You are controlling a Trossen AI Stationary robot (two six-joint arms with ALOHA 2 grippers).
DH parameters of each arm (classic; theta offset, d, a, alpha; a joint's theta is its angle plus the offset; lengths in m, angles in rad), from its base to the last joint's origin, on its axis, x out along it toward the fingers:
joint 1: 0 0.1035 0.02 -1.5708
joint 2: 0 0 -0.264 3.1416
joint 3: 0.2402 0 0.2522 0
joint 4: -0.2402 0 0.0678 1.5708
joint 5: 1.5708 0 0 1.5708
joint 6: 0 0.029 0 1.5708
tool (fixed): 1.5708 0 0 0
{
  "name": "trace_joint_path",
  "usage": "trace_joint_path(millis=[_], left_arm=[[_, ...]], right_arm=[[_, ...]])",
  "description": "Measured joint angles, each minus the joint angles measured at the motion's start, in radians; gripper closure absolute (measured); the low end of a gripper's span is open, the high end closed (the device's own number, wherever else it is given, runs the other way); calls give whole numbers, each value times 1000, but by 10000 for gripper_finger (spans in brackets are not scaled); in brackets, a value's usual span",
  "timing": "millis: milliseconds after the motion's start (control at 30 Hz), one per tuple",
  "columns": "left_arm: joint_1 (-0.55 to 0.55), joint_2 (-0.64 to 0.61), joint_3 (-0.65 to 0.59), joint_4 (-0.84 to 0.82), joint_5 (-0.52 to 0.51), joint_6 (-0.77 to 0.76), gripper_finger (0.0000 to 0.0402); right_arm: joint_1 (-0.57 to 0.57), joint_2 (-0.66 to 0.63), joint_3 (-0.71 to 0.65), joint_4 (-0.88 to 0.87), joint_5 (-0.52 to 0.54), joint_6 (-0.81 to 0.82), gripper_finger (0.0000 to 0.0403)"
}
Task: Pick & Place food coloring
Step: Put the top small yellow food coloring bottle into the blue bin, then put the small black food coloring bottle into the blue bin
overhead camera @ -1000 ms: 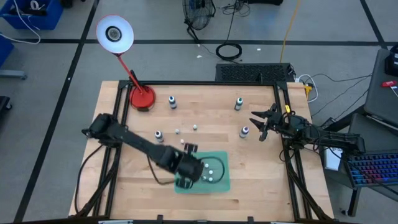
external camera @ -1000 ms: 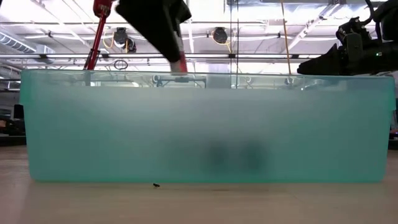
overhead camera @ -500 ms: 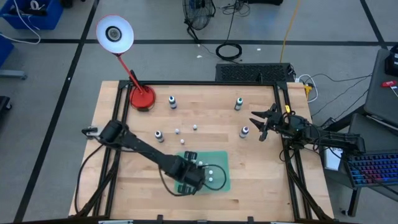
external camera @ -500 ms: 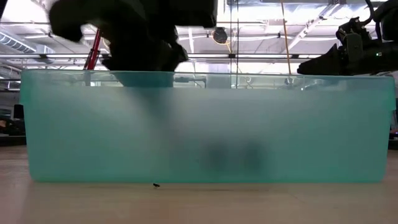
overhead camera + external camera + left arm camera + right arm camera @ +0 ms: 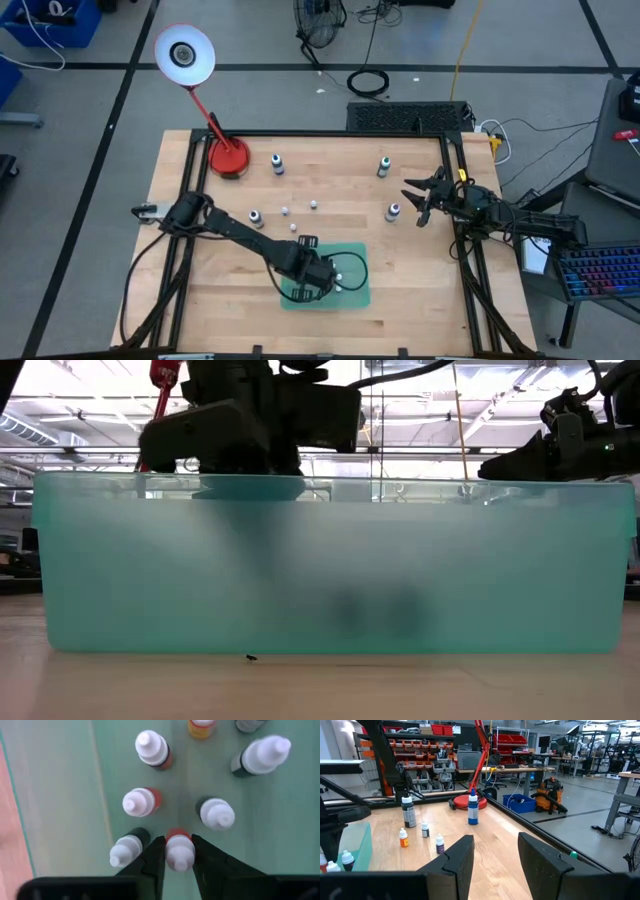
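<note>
— While it stands in the teal bin [image 5: 357, 293] at the table's six o'clock, what does the food coloring look like?

— Tiny bottles: white tapered caps over tinted bodies. The left gripper [image 5: 177, 839] is clamped on the red bottle [image 5: 179, 854], one finger against each side of its cap.

— Others with it?

— Seven more bottles [image 5: 215, 813] stand close around it on the bin floor, with red, orange and dark bodies. Three small bottles [image 5: 285, 211] stand out on the wood, near the table's centre.

— And the right gripper [image 5: 496, 837]?

— At three o'clock, by the table's edge, its fingers spread apart and gripping nothing.
</note>
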Motion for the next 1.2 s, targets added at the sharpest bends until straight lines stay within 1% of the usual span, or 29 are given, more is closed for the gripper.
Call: trace_joint_path(millis=[167,267,367,467,633,767,867,933,1033,1100,1200], left_arm=[[-2,0,0,0,1,-9,241],[-3,0,0,0,1,-9,214],[-3,0,0,0,1,-12,199],[-2,-11,0,-2,1,-16,193],[0,-32,42,-38,-16,-13,191],[10,-67,80,-117,-76,-1,191],[26,-116,94,-228,-140,-31,190],[52,-160,92,-295,-172,-81,190],[129,-242,58,-357,-192,-150,190],[195,-298,15,-360,-193,-170,190],[286,-380,-84,-327,-177,-168,190]], right_arm=[[0,0,0,0,0,0,261],[0,0,0,0,0,0,261],[0,0,0,0,0,0,261],[0,0,0,0,0,0,261],[0,0,0,0,0,0,261],[0,0,0,0,0,0,261],[0,1,0,1,0,0,261],[0,2,0,-2,0,0,261],[0,4,0,-2,0,0,261],[0,5,0,-2,0,0,261],[0,5,0,0,0,0,261]])
